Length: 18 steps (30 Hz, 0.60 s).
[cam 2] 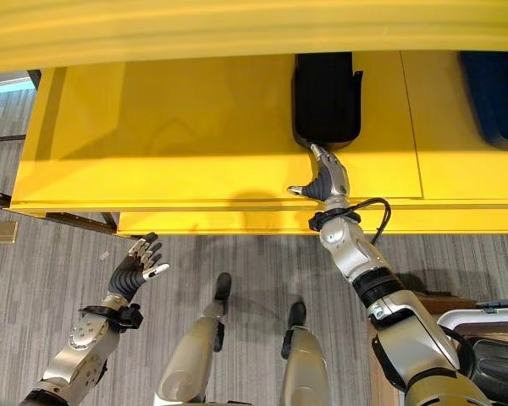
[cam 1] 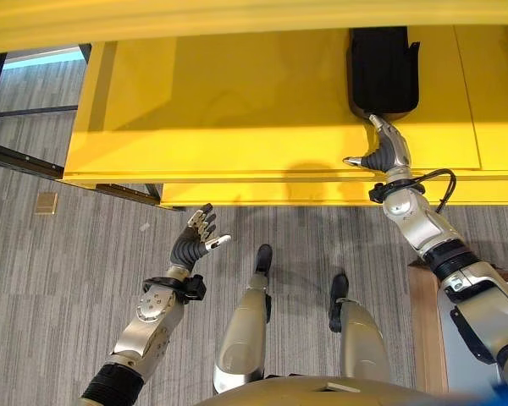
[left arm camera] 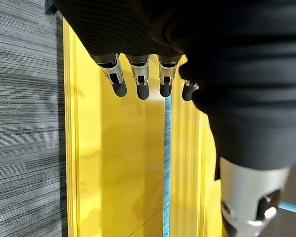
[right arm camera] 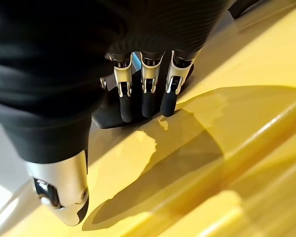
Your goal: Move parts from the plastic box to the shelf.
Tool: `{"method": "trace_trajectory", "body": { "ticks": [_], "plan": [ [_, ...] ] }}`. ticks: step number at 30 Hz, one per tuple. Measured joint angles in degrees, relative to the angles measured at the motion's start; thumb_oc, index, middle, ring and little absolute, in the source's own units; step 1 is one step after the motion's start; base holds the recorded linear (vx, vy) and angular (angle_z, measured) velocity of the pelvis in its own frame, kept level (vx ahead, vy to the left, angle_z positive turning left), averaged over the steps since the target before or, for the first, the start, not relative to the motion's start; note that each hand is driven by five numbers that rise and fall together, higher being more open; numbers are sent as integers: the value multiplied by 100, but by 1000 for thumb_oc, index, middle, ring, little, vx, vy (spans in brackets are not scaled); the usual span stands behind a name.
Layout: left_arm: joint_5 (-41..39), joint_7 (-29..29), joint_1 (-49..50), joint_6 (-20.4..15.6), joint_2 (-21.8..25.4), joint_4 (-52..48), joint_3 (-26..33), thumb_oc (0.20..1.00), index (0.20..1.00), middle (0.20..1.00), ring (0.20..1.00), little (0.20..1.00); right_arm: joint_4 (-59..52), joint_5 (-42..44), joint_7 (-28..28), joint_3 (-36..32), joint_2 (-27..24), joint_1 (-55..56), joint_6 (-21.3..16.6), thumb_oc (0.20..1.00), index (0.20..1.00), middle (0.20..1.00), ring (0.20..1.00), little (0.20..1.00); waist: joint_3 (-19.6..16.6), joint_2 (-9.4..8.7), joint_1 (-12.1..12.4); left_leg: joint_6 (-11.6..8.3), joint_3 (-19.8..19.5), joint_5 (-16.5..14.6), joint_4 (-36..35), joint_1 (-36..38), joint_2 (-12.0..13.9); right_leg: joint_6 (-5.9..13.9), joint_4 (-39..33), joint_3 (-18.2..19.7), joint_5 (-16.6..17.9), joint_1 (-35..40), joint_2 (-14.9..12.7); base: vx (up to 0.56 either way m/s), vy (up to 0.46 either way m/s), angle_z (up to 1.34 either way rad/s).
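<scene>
A glossy yellow shelf (cam 1: 237,101) spans the scene above grey striped carpet (cam 1: 59,279), its front edge stepped in two lips. A black moulded part (cam 1: 381,72) lies flat on the shelf board toward two o'clock, near the back. In the right eye view, a dark blue object (cam 2: 495,93) rests on the same board at three o'clock, beyond a seam between panels. A small tan square (cam 1: 46,202) lies on the carpet at nine o'clock.

Bare yellow shelf (cam 1: 237,101) left of the black part (cam 1: 381,72); upper shelf (cam 1: 237,17) overhangs.
</scene>
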Motion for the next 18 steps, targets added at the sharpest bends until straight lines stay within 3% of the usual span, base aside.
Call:
{"method": "trace_trajectory", "body": {
  "ticks": [5,13,18],
  "plan": [
    [1,0,-5,0,-1,0,0,1000,1000,1000,1000,1000,-48,-2,-31,3,55,76,-11,1000,1000,1000,1000,1000,2,4,-17,-2,4,1,2,1,0,-1,23,2,-3,-1,0,0,0,0],
    [10,8,-4,-3,-49,0,5,1000,1000,1000,1000,1000,-1200,-20,147,-29,64,1079,-20,1000,1000,1000,1000,1000,2,4,-83,1,21,-1,2,-15,2,-7,54,16,-28,-50,1,0,0,0],
    [17,14,-5,-7,-151,1,10,1000,1000,1000,1000,1000,-1786,-14,395,25,47,1633,-212,1000,1000,1000,1000,1000,2,3,-214,0,61,-1,4,-15,5,-8,65,20,-29,-73,1,-4,1,-1]
  ]
}}
